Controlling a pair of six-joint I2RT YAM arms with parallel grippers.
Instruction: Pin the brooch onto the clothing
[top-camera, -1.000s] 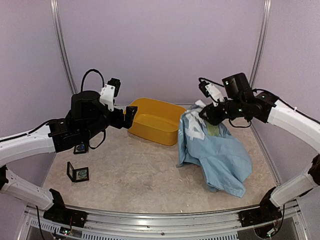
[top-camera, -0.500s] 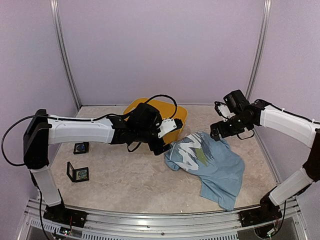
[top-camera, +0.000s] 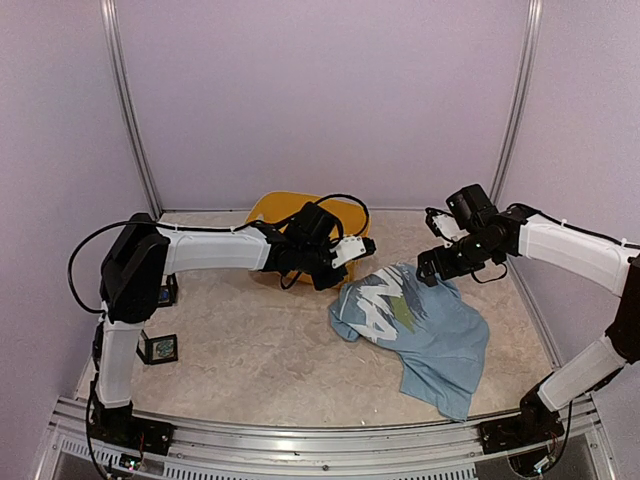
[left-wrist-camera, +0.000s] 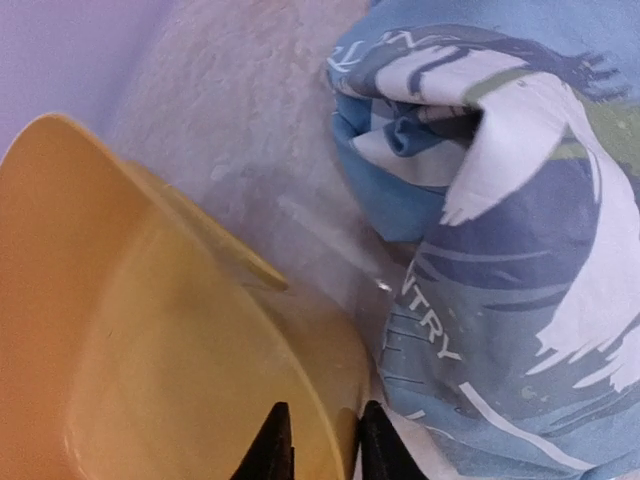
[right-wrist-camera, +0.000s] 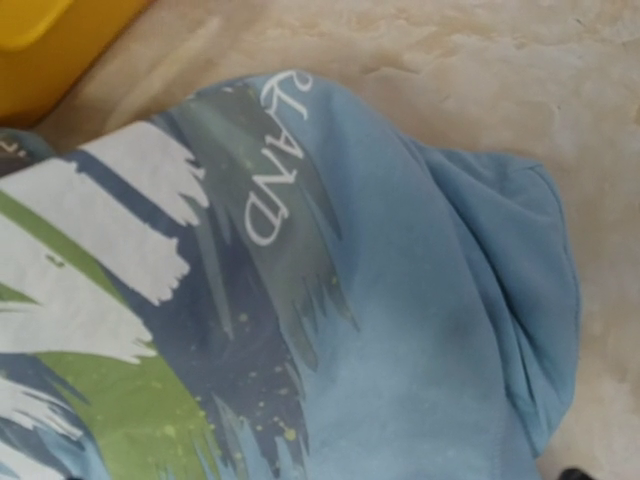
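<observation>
Left wrist view: the left claw (left-wrist-camera: 322, 445) shows only its two dark tips, set close together with a narrow slit between them. Yellow plastic fills that slit, and whether the tips pinch the edge of the bin (left-wrist-camera: 150, 330) or merely hang over it I cannot tell. Just right of the tips lies the bunched edge of the light blue T-shirt (left-wrist-camera: 520, 300), its white lettering and dark streaks facing up, just beside the bin's rounded corner.

From the top external camera the left arm reaches across to the bin at the far edge of the tabletop (top-camera: 260, 350), the claw over the bin's right corner. The T-shirt lies crumpled on the right half, printed chest upward — from that corner of the bin down toward the near right corner.

The right claw (top-camera: 430, 268) hangs over the shirt's far edge, near the far right corner; its fingers are too small and dark here to tell spread from pressed, and its own camera shows mostly cloth and print, with some tabletop and a corner of the bin.

A small black case (top-camera: 160, 348) stands near the left edge — its contents perhaps bluish.
</observation>
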